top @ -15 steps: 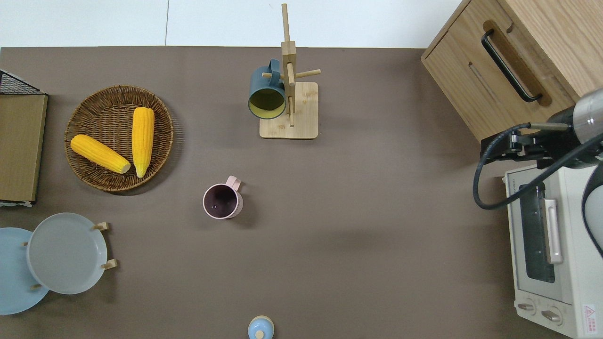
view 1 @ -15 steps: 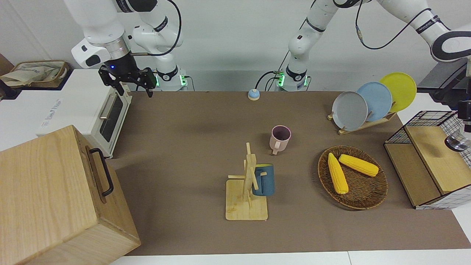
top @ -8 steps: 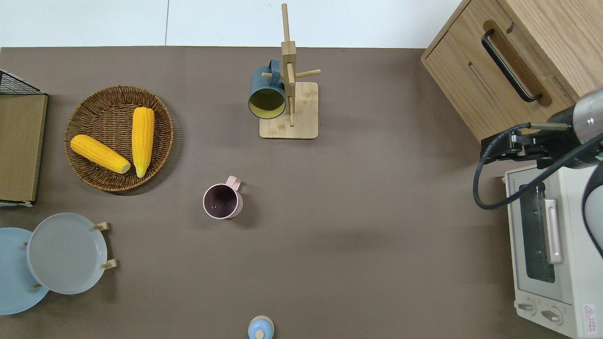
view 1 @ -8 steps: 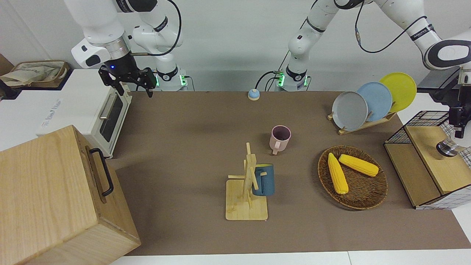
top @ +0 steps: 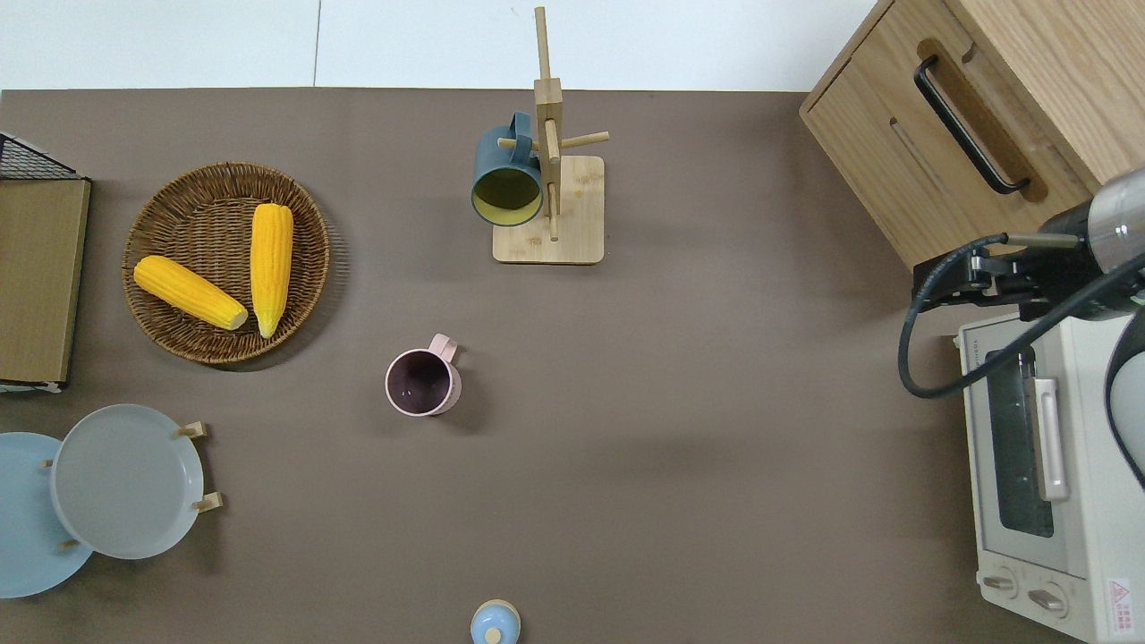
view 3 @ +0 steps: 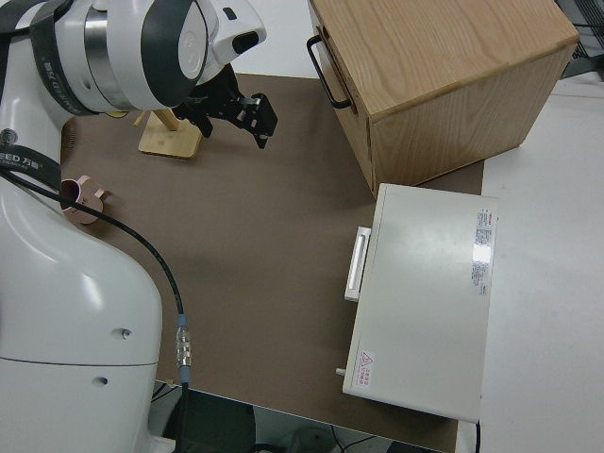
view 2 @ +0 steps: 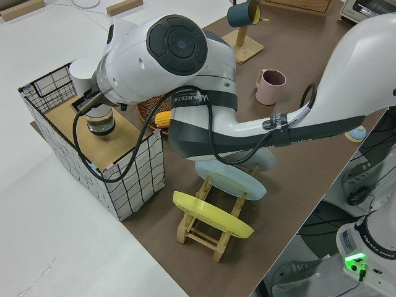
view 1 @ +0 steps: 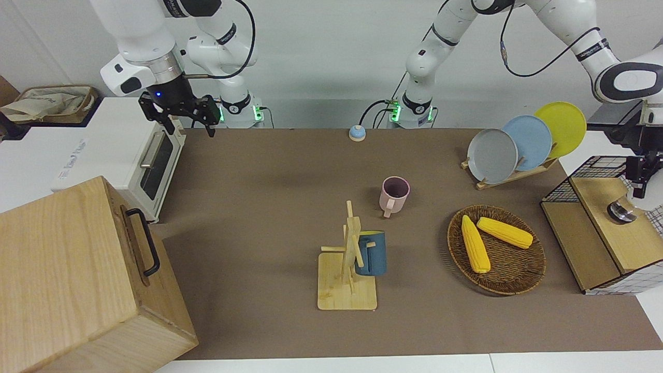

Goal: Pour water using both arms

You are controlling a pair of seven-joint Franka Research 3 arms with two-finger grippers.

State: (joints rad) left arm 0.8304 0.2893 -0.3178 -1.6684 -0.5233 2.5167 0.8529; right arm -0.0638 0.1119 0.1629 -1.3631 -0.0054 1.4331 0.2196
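Note:
My left gripper (view 1: 638, 189) points down over the wooden shelf (view 1: 629, 243) inside the wire basket at the left arm's end of the table. Straight under it a white container with a clear lower part stands on the shelf top, gripped from above. In the left side view the wrist covers the fingers and only the container (view 2: 99, 122) shows. A pink mug (view 1: 394, 194) stands near the middle of the mat, its dark inside (top: 419, 383) facing up. Water cannot be made out in either vessel. My right gripper (view 1: 189, 127) is parked, open and holding nothing.
A blue mug (view 1: 371, 254) hangs on a wooden mug tree (view 1: 348, 290). A wicker basket (view 1: 510, 282) holds two corn cobs. A plate rack (view 1: 518, 176), a toaster oven (view 1: 150, 166), a large wooden box (view 1: 77, 280) and a small blue knob (view 1: 357, 133) stand around the mat.
My left gripper carried the container inward from the wire basket's outer edge and lowered it to the shelf top. The right arm has not moved.

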